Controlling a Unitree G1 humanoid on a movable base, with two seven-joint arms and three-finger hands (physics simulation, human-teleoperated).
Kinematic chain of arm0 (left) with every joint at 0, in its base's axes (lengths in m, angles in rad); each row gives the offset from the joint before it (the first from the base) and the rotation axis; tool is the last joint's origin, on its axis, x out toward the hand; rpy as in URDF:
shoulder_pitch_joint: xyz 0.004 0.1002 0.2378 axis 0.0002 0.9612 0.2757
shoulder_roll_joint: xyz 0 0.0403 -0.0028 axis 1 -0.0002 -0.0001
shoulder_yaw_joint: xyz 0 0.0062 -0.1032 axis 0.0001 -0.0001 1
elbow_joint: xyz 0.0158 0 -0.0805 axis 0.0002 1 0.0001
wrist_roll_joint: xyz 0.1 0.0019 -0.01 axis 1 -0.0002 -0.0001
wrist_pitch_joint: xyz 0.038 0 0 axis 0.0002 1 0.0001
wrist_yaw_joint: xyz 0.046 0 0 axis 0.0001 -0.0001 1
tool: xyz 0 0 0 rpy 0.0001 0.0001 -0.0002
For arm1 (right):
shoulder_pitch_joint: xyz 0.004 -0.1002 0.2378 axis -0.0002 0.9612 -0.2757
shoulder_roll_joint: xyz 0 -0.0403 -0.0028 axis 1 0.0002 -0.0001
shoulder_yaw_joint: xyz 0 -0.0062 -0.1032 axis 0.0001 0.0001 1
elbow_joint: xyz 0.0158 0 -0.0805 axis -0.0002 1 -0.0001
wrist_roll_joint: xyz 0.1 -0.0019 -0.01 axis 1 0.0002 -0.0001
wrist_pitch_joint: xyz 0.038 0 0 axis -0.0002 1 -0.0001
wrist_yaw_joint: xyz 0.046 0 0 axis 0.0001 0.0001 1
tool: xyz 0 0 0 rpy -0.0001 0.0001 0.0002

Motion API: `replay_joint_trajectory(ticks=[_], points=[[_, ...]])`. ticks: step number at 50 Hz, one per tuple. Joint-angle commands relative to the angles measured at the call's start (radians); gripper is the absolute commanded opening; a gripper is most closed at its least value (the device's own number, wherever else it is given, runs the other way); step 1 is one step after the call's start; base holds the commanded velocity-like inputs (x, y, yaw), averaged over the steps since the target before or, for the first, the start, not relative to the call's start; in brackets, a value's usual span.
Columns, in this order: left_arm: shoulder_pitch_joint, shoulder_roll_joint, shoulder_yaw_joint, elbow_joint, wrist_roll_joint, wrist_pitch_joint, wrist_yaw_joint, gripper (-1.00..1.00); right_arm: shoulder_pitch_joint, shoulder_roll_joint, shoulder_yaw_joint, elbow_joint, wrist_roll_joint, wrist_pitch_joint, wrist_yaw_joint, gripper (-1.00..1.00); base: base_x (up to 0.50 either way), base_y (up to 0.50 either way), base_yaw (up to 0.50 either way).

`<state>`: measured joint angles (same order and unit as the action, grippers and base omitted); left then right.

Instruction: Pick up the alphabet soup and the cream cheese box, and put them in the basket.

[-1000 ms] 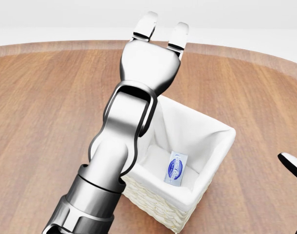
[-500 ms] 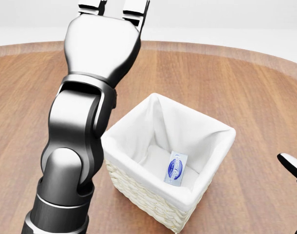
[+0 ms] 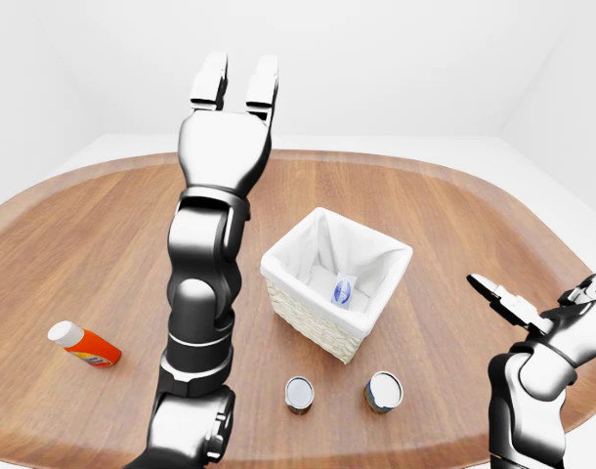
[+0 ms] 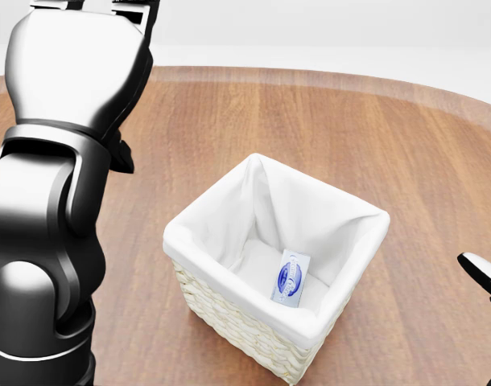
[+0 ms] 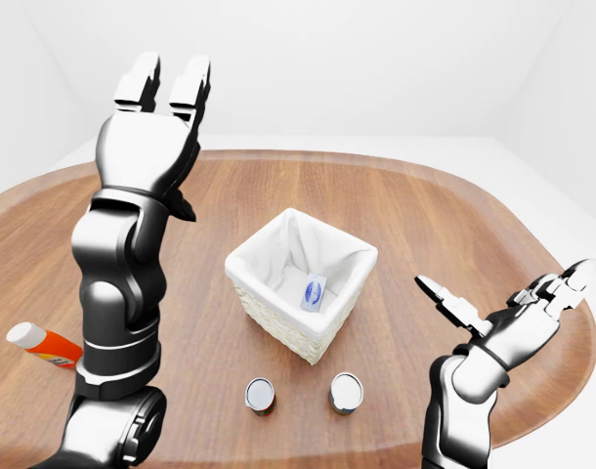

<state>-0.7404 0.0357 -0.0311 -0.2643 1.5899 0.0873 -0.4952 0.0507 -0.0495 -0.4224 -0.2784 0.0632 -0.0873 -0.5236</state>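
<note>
the cream cheese box [image 4: 291, 276] lay in the basket [image 3: 300, 315]. two cans [image 3: 300, 393] sat outside; which was the alphabet soup was unclear. the left hand [image 3: 232, 93] and right hand [image 5: 532, 313] were spread open, empty.

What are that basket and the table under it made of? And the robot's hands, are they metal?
The basket looks like pale woven wicker, from its ribbed weave, with a smooth white cloth-like lining. The table looks like matte brown wood, with visible grain. The left hand and right hand look like smooth white plastic with black parts, not metal, though a simulator's render cannot confirm that.
</note>
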Motion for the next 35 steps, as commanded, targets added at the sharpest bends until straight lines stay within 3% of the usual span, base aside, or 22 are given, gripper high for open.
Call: replay_joint_trajectory(ticks=[1,10,18,24,35], points=[[0.028,0.071,0.046,-0.061,-0.040,0.000,-0.021,1.00,0.002,0.001,0.000,-0.006,-0.001,0.000,0.000,1.00,0.00,0.00,0.00],[0.037,0.120,0.085,-0.109,-0.066,0.000,-0.053,1.00,0.002,0.001,0.000,0.000,-0.002,0.000,0.000,1.00,0.00,0.00,0.00],[0.024,0.207,0.150,-0.186,-0.155,0.000,-0.120,1.00,0.005,0.003,-0.001,-0.013,-0.004,0.000,0.000,1.00,0.00,0.00,0.00],[0.016,0.301,0.207,-0.230,-0.207,0.000,-0.181,1.00,0.004,0.004,0.000,-0.007,-0.007,0.000,0.000,1.00,0.00,0.00,0.00],[0.040,0.377,0.255,-0.248,-0.273,0.000,-0.191,1.00,0.006,0.004,-0.001,-0.011,-0.010,0.000,0.000,1.00,0.00,0.00,0.00]])
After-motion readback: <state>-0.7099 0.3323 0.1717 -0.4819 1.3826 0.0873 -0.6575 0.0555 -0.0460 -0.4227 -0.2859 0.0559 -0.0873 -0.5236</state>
